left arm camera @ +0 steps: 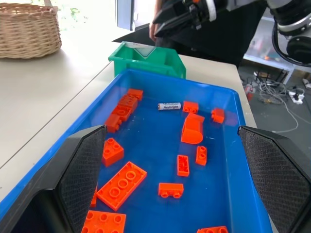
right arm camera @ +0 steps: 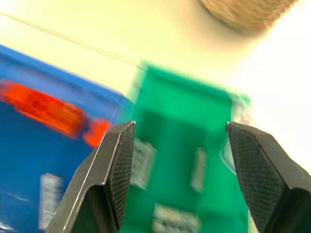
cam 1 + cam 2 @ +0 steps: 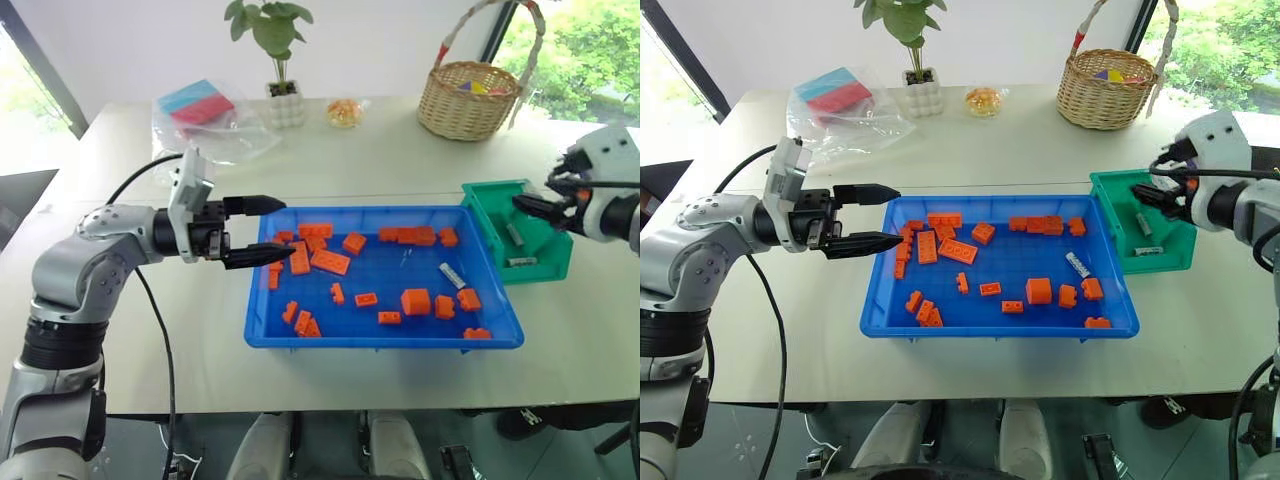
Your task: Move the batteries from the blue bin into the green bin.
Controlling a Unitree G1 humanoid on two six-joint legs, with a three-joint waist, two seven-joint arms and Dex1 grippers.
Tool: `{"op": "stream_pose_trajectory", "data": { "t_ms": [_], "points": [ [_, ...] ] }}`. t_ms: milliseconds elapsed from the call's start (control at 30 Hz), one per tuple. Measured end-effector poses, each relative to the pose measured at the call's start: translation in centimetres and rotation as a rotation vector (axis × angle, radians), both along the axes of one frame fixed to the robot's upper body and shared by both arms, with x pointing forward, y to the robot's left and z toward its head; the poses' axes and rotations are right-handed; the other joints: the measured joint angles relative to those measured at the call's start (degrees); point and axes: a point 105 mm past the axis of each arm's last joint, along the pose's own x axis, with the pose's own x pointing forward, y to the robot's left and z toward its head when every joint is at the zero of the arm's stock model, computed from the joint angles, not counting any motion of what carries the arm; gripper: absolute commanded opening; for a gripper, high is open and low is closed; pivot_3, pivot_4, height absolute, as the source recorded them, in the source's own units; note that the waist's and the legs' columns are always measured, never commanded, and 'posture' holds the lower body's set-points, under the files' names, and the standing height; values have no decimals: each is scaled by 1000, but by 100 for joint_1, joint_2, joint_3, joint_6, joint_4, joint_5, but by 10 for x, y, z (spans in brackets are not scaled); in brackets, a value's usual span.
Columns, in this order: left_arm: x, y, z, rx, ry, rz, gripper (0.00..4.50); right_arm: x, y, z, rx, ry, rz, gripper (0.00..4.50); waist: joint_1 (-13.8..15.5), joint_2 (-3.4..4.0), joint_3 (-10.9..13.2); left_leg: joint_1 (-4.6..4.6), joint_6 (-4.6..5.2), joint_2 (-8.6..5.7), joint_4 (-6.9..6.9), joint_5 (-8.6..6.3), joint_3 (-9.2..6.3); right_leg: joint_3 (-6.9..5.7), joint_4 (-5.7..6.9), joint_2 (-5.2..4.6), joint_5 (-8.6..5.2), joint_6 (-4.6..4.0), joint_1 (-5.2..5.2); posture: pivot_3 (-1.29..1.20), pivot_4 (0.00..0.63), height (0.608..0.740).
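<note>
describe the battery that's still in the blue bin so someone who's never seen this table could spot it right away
Start at the blue bin, the big shallow tray in the middle of the table, and look to its end nearest the green bin. There the battery lies flat on the floor among orange bricks. It is the only slim silver-grey cylinder; everything around it is blocky and orange.

Bright blue bin (image 3: 262,330) holding orange toy bricks (image 3: 416,301) and one silver-grey battery (image 3: 452,276) with a white label; teal-green bin (image 3: 548,262) at its 3 o'clock holding silver-grey batteries (image 3: 515,236). Tan woven wicker basket (image 3: 468,100) at 1 o'clock; green-leaved plant (image 3: 270,25) in a white bobbled pot (image 3: 285,104) at 12 o'clock. Clear bag (image 3: 205,118) with cyan and red-pink contents at 11 o'clock; cream table (image 3: 380,160); both grippers' fingers (image 3: 255,205) black.
</note>
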Motion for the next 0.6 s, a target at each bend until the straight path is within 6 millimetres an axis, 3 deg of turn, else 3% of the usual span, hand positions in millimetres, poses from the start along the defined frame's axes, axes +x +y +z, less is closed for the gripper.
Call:
{"op": "stream_pose_trajectory", "data": {
  "t_ms": [133,367,600],
  "points": [
    [0,0,0,1,1,2,4500,-11,22,-30,-21,137,82,3020,57,-6,2,-7,0,-6,5,0,-1,-1,-7,-6,0,1,2,0,150,702],
    [-1,-1,0,4,-2,0,4500,-20,20,-75,-33,283,61,3020,139,-9,4,-8,0,-6,4,-1,0,-1,-9,-5,0,1,1,0,150,702],
    [-3,-3,2,12,-17,5,4500,-22,27,-95,-43,316,96,3020,140,-10,5,-7,0,-6,6,-1,1,-1,-10,-5,0,1,3,0,150,702]
  ]
}}
